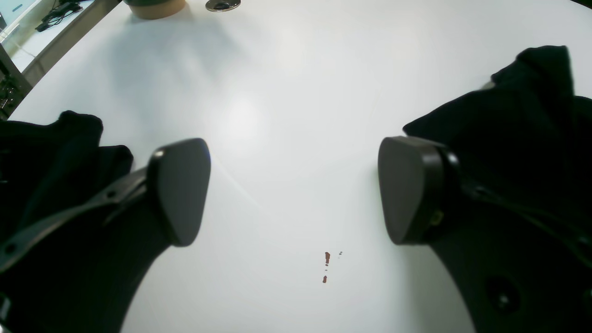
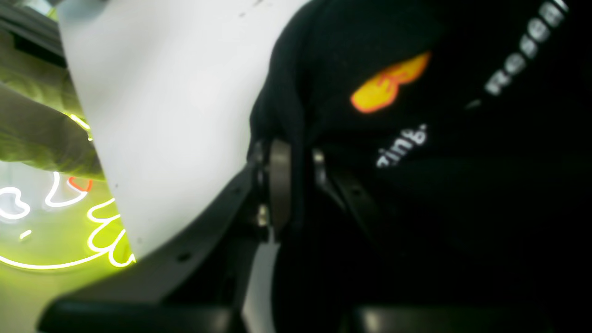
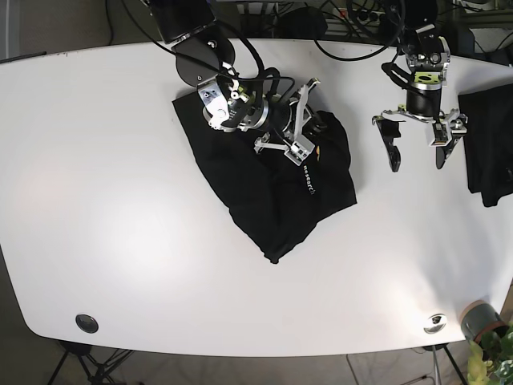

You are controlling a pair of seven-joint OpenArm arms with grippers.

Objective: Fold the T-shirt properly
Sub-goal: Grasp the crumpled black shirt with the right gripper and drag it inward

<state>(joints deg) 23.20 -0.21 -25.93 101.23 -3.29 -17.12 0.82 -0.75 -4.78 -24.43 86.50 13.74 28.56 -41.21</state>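
Shirt (image 3: 272, 188) pinched by the right gripper (image 3: 303, 132)
A fold is clamped mid-table (image 3: 120, 200), while the left gripper (image 3: 417, 152) is held spread wide, empty, above bare tabletop.

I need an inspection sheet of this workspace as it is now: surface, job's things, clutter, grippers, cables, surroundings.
Surface: white table, small reddish marks under the left arm.
Job's things: black T-shirt crumpled near the middle.
Clutter: dark folded cloth at one edge; round cap and metal grommet near the front edge.
Grippers: right gripper shut on the T-shirt; left gripper open above bare table.
Cables: black cables behind the table.
Surroundings: potted plant at a corner; tripod legs below.
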